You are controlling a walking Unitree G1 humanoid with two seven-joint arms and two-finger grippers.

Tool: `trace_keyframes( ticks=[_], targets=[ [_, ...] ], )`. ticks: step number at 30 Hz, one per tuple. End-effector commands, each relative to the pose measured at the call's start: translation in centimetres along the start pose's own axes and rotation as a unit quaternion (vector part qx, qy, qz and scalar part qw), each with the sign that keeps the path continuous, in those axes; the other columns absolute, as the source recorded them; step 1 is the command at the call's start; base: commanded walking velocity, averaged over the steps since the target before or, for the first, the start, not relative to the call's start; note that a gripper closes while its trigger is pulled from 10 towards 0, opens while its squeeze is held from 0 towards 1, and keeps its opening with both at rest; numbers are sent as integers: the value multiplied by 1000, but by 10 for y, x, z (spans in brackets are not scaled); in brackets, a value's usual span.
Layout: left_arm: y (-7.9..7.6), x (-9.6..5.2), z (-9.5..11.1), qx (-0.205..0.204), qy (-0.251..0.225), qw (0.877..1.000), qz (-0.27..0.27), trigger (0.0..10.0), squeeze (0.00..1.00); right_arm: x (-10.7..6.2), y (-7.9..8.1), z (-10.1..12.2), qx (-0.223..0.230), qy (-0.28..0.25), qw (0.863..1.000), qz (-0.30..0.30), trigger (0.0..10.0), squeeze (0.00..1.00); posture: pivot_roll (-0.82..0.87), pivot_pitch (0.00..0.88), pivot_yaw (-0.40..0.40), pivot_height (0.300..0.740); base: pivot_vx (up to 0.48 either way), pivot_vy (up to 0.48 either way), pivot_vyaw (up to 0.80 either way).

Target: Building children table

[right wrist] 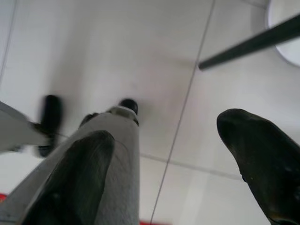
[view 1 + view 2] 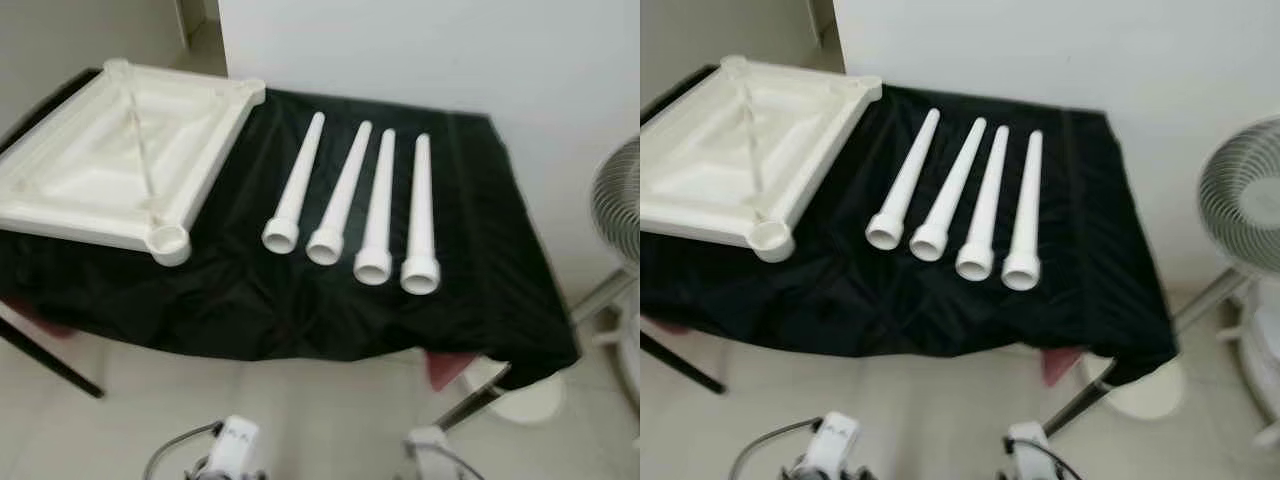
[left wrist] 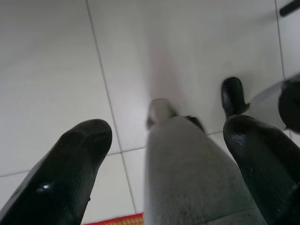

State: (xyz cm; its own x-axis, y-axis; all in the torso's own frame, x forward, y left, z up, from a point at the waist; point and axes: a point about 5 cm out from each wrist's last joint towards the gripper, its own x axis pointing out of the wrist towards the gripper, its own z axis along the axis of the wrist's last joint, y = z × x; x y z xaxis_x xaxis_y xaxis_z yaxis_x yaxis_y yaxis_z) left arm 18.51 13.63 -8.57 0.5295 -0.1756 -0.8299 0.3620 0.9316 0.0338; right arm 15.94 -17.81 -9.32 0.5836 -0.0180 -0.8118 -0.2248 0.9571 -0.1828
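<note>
While both arms hang idle over the tiled floor, left hand fingers spread wide, empty, right hand likewise, upturned white tabletop on black-draped counter, four white legs side by side beside it.

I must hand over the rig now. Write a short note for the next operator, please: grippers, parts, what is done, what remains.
Left gripper and right gripper: both open, holding nothing, hanging over the floor tiles.
Parts: tabletop lies underside up on the black cloth, on the robot's left. Four white legs lie side by side to its right, wide ends toward the robot.
Done: nothing assembled.
Left: fit each leg into a corner socket.
</note>
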Motion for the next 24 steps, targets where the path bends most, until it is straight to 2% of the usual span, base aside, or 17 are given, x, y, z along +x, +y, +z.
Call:
trace_keyframes(
  ticks=[1, 15, 24],
  targets=[
    [-3, -2, -17, -8, 31, 999, -10, 10000, 0, -3, 6, -12, -1, 25, 1000, 9, 10000, 0, 40, 75, -30, 740, 0, 390, 0],
    [-8, -2, -17, -9, 30, 999, -10, 10000, 0, -3, 4, -12, -4, 24, 1000, 8, 10000, 0, 41, 75, -34, 740, 0, 386, 0],
    [-5, -3, -16, 10, 21, 1000, -13, 10000, 0, -2, 1, -8, -14, 15, 1000, 12, 10000, 0, 45, 81, -37, 740, 0, 0, 0]
  ],
)
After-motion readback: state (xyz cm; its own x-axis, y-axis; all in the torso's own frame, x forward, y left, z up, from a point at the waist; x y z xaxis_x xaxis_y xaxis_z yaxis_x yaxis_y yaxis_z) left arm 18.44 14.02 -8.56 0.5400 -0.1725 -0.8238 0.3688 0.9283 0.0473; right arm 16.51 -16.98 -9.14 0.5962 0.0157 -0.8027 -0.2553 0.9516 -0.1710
